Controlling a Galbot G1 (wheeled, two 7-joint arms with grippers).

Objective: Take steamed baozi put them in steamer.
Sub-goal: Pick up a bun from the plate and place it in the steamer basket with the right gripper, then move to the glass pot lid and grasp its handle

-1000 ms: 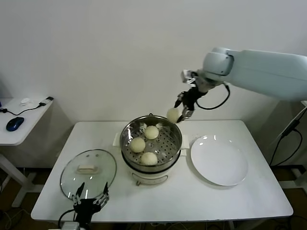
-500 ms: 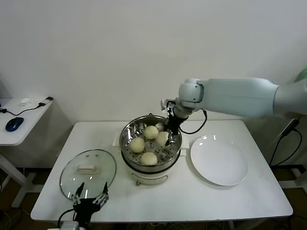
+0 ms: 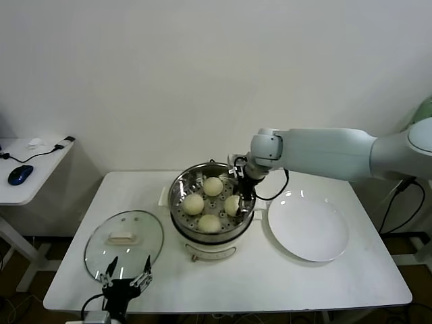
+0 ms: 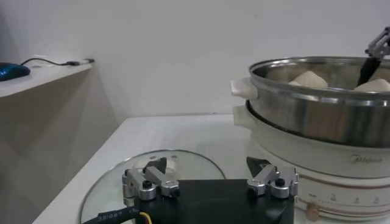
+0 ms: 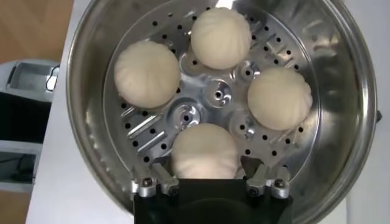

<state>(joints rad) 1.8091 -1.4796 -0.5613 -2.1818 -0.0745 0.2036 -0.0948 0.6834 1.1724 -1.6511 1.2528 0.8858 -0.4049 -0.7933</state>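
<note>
Four steamed baozi (image 5: 205,153) (image 5: 147,73) (image 5: 220,37) (image 5: 280,97) inside steamer (image 3: 212,202), all resting on perforated tray, spaced around its centre, none touching another.

Left to right across white bench (image 3: 270,277):
- Glass lid (image 3: 124,244), white knob up, flat near front-left edge, apart from steamer base.
- Left pincer (image 3: 126,284) low at front edge just before lid, fingers spread, nothing between them.
- Steamer at bench centre, steel pot on cream base, side handle (image 4: 242,89) toward lid.
- Right pincer (image 3: 238,200) reaching down inside pot on its right side, fingers straddling nearest baozi; whether clamped on it or loosened, cannot tell.
- White plate (image 3: 308,226), nothing on it, just right of steamer.

Open bench surface along front edge and at far right beyond plate.
</note>
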